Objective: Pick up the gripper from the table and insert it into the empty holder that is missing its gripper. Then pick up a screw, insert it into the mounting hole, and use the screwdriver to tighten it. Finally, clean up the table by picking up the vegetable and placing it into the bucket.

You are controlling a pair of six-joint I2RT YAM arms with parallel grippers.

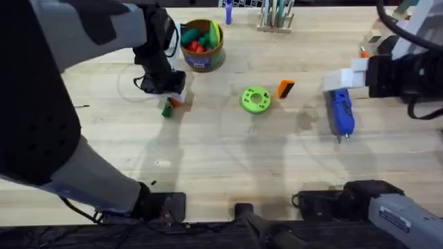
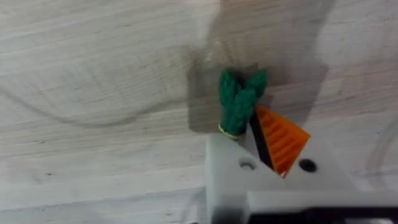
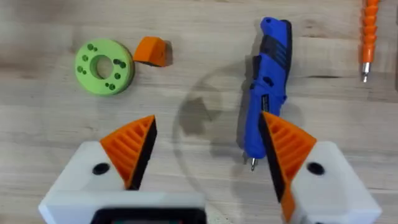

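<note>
Left gripper (image 2: pixel 258 146) pinches small dark green toy vegetable (image 2: pixel 239 102), leafy tuft pointing away from the fingers, at table's 10 o'clock. Right gripper (image 3: pixel 208 149) spread over chunky blue cylindrical screwdriver (image 3: pixel 268 81), long axis near-far, metal tip nearest. Round orange-brown bucket (image 1: pixel 203 59) at 11 o'clock holds red, green, yellow toys.
</note>
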